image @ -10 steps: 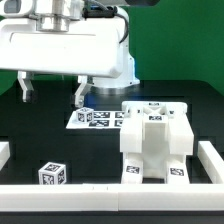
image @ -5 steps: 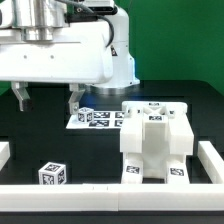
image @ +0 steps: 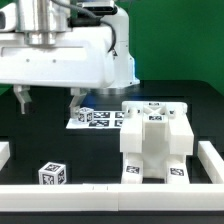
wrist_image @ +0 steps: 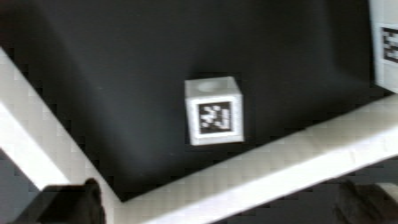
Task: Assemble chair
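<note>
1. The robot's two-finger hand (image: 48, 100) hangs over the half of the black counter (image: 100, 160) on the exterior view's left. Its dark fingers are spread wide and pinch nothing.
2. Below it, apart from the fingers, a small white plastic block (image: 52, 174) with square black-and-white tags sits near the counter's near edge, toward the corner on the exterior view's left. It looks light, stiff and smooth, so probably slippery. Two opposite flat sides suit the grip.
3. The thin flat white marker board (image: 95, 118) lies at mid-counter.
4. The chunky white plastic chair body (image: 155, 140), panels and posts joined, stands toward the near edge's other corner. It is likely heavier and rigid, so a narrow post seems the best hold.
5. No bin or box shows. Only a low white wall (image: 110, 195) rims the counter's near part, around block and chair body.
</note>
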`<state>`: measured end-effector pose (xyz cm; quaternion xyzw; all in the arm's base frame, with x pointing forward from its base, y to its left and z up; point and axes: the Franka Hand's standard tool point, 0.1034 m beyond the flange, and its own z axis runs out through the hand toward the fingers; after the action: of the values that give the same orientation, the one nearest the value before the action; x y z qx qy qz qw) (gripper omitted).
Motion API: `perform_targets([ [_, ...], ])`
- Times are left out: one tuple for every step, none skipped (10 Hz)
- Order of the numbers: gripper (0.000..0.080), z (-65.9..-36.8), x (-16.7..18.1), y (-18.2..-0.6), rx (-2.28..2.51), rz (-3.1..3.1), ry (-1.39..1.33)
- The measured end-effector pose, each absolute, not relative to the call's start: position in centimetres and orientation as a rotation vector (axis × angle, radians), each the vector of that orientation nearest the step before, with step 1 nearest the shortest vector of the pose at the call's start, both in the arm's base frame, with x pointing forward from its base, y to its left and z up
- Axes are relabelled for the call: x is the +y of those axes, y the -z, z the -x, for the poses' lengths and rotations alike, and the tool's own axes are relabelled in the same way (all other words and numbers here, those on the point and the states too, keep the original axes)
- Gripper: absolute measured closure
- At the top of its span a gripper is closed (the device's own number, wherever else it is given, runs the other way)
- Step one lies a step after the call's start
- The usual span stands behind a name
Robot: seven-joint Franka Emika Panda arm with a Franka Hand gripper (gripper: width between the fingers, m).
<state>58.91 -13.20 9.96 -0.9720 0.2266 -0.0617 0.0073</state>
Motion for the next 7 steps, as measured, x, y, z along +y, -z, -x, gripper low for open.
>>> perform_targets([
  [0.0151,-59.0,-13.6,-9.3,0.726,3.033,0.166],
  [0.0151,-58.8,-13.9,-8.5,0.766,3.006,0.119],
  [0.0151,-59.0,-13.6,-7.9,0.793,2.995,0.110],
  [0.0151,-59.3,-12.8,-7.3,0.819,2.989,0.114],
  [0.0151,-59.5,-12.7,-6.5,0.817,2.998,0.119],
  [0.0151,-59.8,-12.6,-5.6,0.817,3.010,0.125],
  [0.0151,-59.7,-12.5,-4.7,0.828,3.020,0.126],
])
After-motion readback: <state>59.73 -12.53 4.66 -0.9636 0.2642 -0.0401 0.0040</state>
